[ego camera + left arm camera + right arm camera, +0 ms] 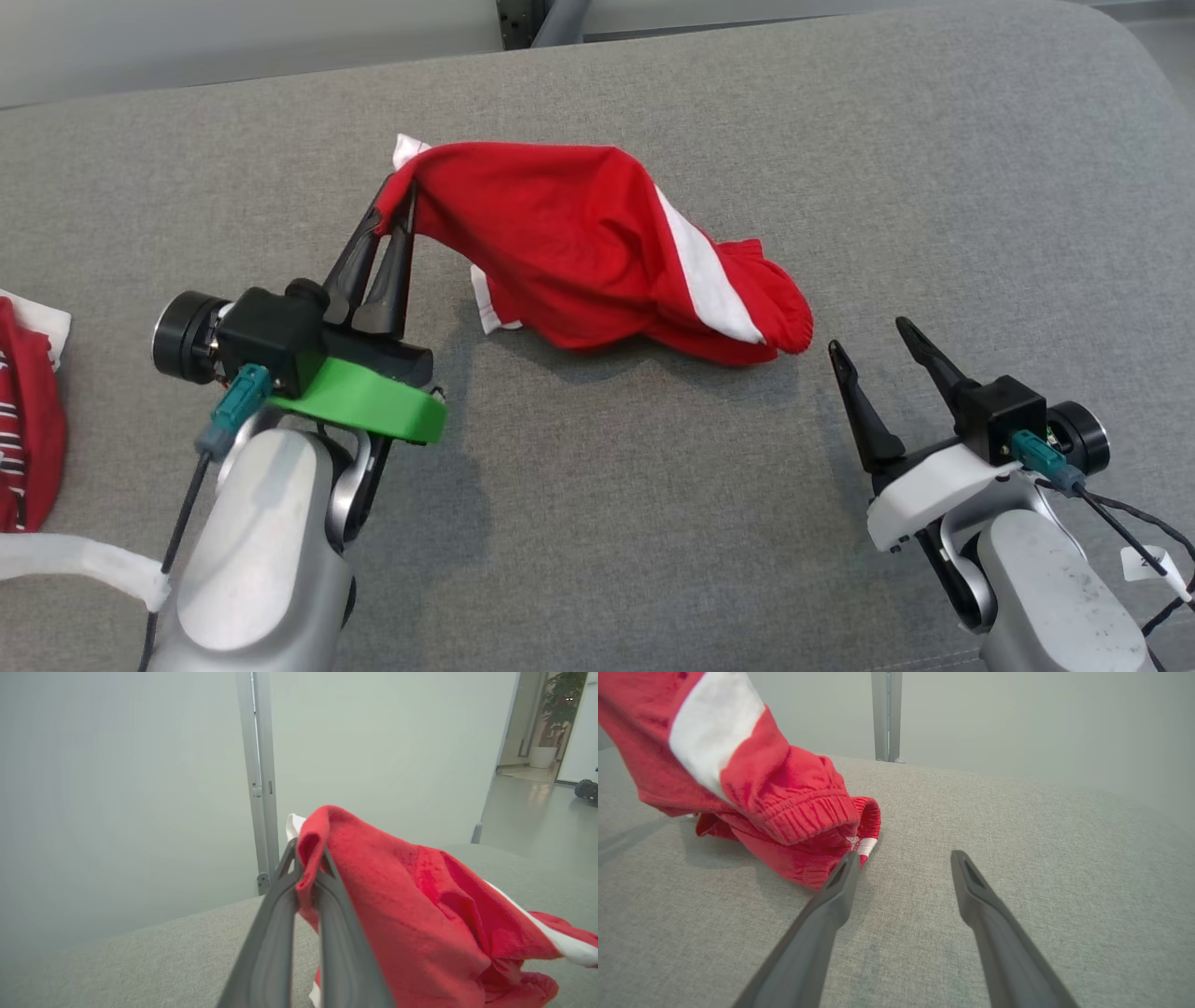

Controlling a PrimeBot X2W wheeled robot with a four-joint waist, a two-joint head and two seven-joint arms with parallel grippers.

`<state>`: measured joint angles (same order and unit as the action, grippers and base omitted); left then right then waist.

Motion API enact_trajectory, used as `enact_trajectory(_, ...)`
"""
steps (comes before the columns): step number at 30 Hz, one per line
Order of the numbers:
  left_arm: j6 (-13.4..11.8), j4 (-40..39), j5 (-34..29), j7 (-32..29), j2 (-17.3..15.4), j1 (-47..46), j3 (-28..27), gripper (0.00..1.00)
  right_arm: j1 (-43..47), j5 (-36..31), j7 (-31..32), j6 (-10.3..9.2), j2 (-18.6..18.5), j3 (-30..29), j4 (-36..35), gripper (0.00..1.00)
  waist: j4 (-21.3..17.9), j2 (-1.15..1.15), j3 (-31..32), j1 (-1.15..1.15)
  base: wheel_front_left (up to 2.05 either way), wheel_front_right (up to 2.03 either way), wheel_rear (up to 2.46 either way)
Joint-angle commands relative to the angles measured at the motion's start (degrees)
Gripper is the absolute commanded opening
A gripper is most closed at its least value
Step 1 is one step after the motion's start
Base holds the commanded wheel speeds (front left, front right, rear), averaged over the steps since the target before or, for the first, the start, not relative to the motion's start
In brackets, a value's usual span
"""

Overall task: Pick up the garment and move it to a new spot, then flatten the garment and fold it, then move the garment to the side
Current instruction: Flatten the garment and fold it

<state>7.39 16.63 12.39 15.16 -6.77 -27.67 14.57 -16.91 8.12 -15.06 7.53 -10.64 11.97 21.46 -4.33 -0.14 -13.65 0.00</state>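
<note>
- The garment (597, 252) is red cloth with a broad white stripe, white edging and a ribbed, gathered cuff at one end.
- It is crumpled, neither flat nor folded.
- Its left end hangs above the grey surface (653, 485), pinched between the closed fingers of the left gripper (397, 201). A white corner pokes out just past the grip.
- From there it slopes down to the right, and the cuff end rests on the surface.

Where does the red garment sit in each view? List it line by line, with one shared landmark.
Head view: red garment at centre, left end pinched in the left gripper.
Left wrist view: garment from centre to lower right.
Right wrist view: garment at upper left.
Shared landmark: its white stripe.
</note>
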Motion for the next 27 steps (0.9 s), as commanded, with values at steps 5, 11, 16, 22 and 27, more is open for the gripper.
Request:
enact_trajectory(5,0.1,-6.1,-5.0,0.0,-1.0,6.5,-0.8,0.36,1.4,0.9,-0.2,-0.08,0.4,0.4,1.2,1.0,1.1,0.14,1.8,0.0,0.0,0.0,0.0)
enact_trajectory(11,0.1,2.6,-4.9,0.0,-0.9,18.7,-4.0,1.0,2.4,1.7,-0.2,-0.08,0.9,1.1,2.7,1.0,1.2,0.14,4.1,0.0,0.0,0.0,0.0)
enact_trajectory(16,0.0,6.9,-4.1,0.0,1.0,25.0,-8.5,1.0,3.9,2.5,-0.2,-0.08,0.3,0.8,3.3,1.0,2.1,0.14,6.6,0.0,0.0,0.0,0.0)
enact_trajectory(22,-0.3,4.8,-4.9,0.0,2.9,27.7,-12.6,1.0,6.6,2.9,-0.2,-0.08,0.5,0.1,2.3,1.0,2.8,0.14,10.2,0.0,0.0,0.0,0.0)
enact_trajectory(27,-0.3,1.8,-5.2,0.0,3.5,29.0,-13.9,1.0,8.8,3.3,-0.2,-0.08,1.4,0.9,2.9,1.0,2.8,0.14,12.2,0.0,0.0,0.0,0.0)
